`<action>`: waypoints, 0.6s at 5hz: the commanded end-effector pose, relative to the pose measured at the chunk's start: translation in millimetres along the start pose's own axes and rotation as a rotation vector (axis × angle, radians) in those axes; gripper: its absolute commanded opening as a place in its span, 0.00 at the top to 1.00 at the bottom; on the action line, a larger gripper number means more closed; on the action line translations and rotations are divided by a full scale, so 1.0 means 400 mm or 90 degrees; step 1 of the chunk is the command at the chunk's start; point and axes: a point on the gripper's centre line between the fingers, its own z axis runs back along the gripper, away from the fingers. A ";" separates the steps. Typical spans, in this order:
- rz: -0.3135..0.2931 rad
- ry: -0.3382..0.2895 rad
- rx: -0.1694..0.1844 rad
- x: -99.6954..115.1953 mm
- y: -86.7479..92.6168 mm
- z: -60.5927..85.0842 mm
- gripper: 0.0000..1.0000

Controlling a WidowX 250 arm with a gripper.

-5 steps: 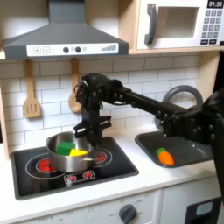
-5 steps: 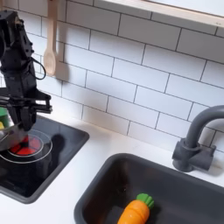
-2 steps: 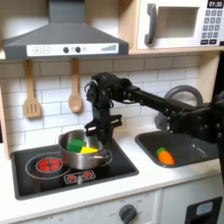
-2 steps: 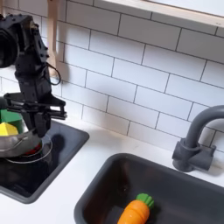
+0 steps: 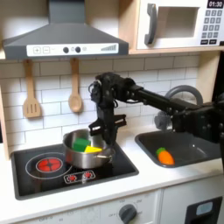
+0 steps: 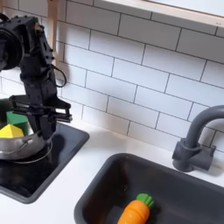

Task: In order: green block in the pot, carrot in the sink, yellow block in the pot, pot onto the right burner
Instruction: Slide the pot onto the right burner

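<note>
The silver pot (image 5: 86, 154) (image 6: 17, 147) stands on the right half of the black cooktop (image 5: 52, 178), covering most of the right burner (image 5: 107, 158). Inside it lie the green block (image 5: 80, 142) (image 6: 16, 119) and the yellow block (image 5: 90, 150) (image 6: 8, 131). My gripper (image 5: 101, 136) (image 6: 41, 133) points straight down and is shut on the pot's right rim. The orange carrot (image 5: 164, 157) (image 6: 135, 211) lies in the dark grey sink (image 5: 194, 150) (image 6: 98, 189).
The left burner (image 5: 47, 164) is uncovered. Wooden utensils (image 5: 31, 98) hang on the tiled wall behind the stove. The arched faucet (image 6: 196, 140) stands behind the sink. A range hood (image 5: 66, 35) and a microwave (image 5: 179, 24) sit overhead.
The gripper has dragged the pot, with both blocks inside, rightward across the cooktop, off the left burner and onto the right one. The carrot has stayed in the sink.
</note>
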 end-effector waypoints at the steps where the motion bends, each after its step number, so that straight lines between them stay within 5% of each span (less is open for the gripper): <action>1: -0.015 0.003 -0.003 -0.008 -0.027 -0.003 1.00; 3: -0.022 0.004 -0.006 -0.014 -0.042 -0.003 1.00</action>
